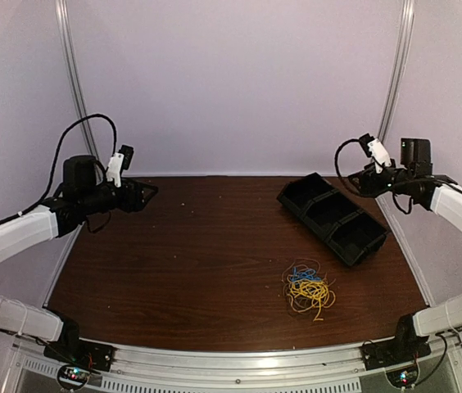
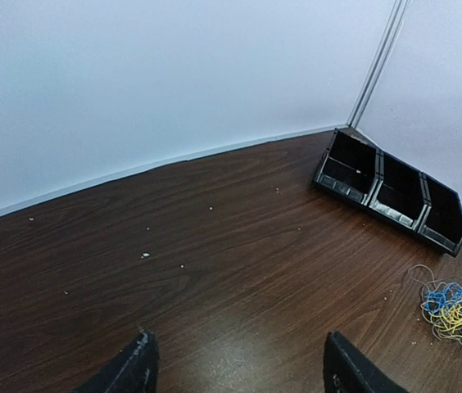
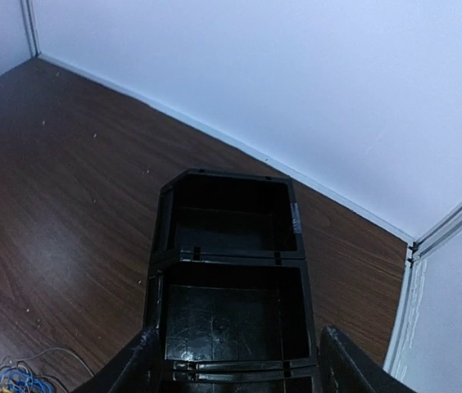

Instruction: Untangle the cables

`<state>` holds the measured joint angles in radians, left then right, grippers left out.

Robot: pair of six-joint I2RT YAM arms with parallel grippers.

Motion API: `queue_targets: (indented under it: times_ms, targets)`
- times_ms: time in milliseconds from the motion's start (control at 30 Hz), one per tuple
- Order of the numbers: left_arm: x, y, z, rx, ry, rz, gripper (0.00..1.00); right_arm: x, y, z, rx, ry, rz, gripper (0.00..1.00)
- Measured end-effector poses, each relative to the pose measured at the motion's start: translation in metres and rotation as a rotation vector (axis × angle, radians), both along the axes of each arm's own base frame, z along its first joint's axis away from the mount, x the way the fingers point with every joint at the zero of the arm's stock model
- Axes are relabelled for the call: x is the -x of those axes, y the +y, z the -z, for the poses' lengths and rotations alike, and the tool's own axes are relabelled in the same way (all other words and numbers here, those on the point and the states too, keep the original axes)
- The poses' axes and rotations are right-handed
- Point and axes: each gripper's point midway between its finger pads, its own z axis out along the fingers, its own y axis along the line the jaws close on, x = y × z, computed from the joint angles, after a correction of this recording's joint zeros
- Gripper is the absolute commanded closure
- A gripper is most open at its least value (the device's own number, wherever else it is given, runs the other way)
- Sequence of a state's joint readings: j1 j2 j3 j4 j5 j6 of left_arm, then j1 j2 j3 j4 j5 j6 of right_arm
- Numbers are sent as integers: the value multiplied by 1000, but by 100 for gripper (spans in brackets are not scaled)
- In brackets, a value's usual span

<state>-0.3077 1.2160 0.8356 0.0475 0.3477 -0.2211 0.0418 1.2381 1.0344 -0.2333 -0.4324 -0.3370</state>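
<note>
Arm bases (image 1: 79,352) sat at the bottom edge of the top view, bolted along a metal rail (image 1: 239,360).

Pale walls (image 1: 231,82) closed the cell on three sides, with a metal post (image 1: 396,74) running up at upper right.

Counter (image 1: 198,246): dark wood grain, filling the middle of the frame.

Left arm reached up the left side of the frame. Left tool (image 1: 137,195) hung above the counter's far left corner. In the left wrist view its fingers (image 2: 137,364) stood wide apart, with bare counter showing between them; left tool (image 2: 239,368) gripped nothing.

Right arm mirrored it on the right side. Right tool (image 1: 354,182) was poised over the far end of the bin. From the right wrist camera its fingers (image 3: 346,364) were spread wide, framing the bin below; right tool (image 3: 235,364) held nothing.

Bin (image 1: 333,217): black, three compartments in a row, lying on a diagonal at right of centre.

Cables (image 1: 309,288): one loose tangle on the counter, lower right of centre in the top view, near the bin's near end but apart from it. Blue strands lay toward the top of the heap, yellow below, pale grey loops around the edge. Both tools were well apart from it.

Small pale specks (image 2: 145,255) dotted the wood.
</note>
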Motion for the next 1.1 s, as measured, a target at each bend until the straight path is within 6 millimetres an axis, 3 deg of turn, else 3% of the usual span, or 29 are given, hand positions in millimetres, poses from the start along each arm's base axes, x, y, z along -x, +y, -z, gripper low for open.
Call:
queue_targets:
  times_ms: [67,267,467,633,800,1000,1100]
  targets:
    - [1,-4,1,-12,2,12,30,-1,16,17,39,49,-45,38]
    - [1,-5,3,-24,3,15,30,-12,56,94,151,274,-144,47]
    - [0,-6,1,-21,3,22,30,-46,72,142,206,428,-172,49]
    - [1,-7,0,-18,2,29,30,-62,77,170,224,516,-174,48]
    - [1,-8,0,-16,2,34,30,-65,83,187,245,576,-184,46]
    - [2,-8,0,-15,3,36,30,-54,92,213,274,652,-211,46]
    - [2,-8,0,-15,3,37,30,-49,94,224,284,688,-220,52]
